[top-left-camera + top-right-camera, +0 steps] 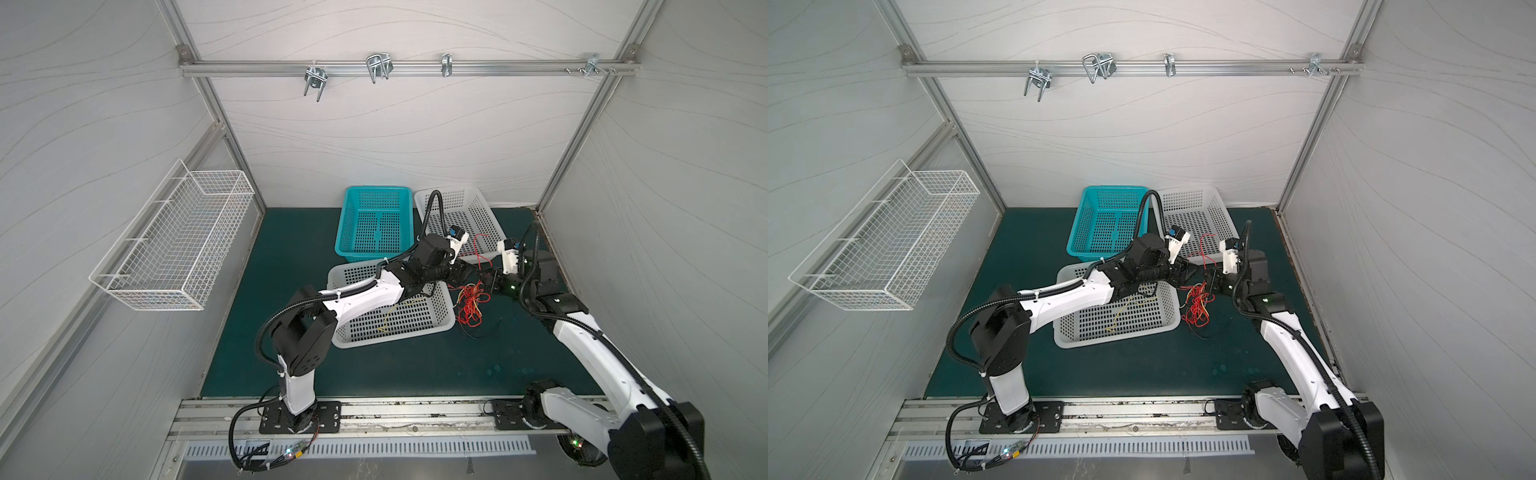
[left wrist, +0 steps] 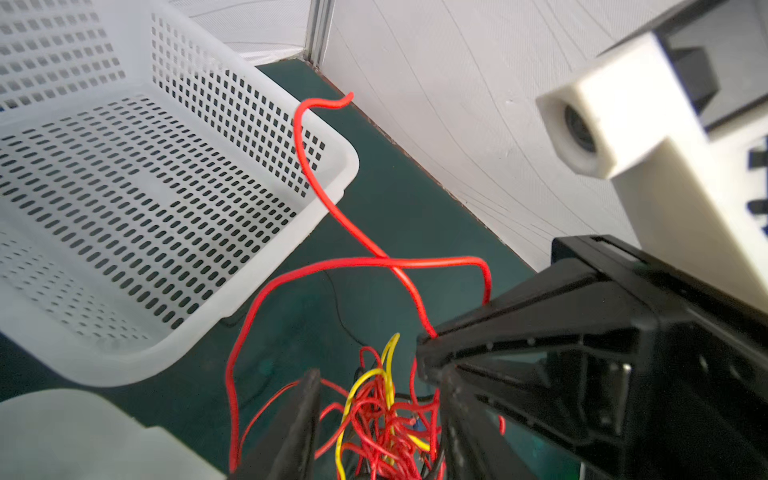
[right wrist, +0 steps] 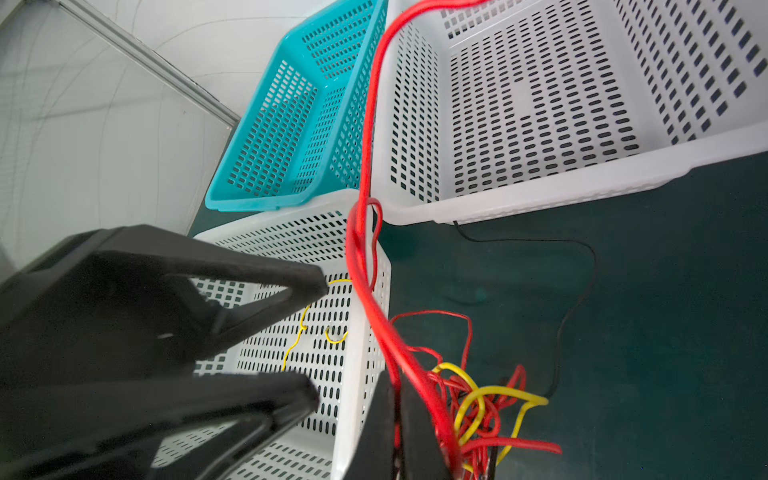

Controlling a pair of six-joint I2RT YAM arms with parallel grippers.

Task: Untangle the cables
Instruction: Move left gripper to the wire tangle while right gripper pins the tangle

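The cables (image 1: 471, 301) (image 1: 1198, 303) are a tangle of red, yellow and black wires hanging just above the green mat, right of the near white basket (image 1: 390, 337). My left gripper (image 1: 471, 272) (image 2: 378, 378) is open, its fingers (image 2: 299, 415) standing on either side of the tangle (image 2: 386, 415). My right gripper (image 1: 486, 284) (image 3: 399, 382) is shut on red strands at the top of the bunch (image 3: 478, 399). One long red strand (image 2: 316, 174) loops up over the far white basket (image 1: 453, 192). A single yellow wire (image 1: 388, 320) lies in the near basket.
A teal basket (image 1: 376, 190) stands at the back beside the far white basket. A thin black wire (image 3: 582, 291) trails across the mat. A wire rack (image 1: 174, 245) hangs on the left wall. The right wall is close to the right arm.
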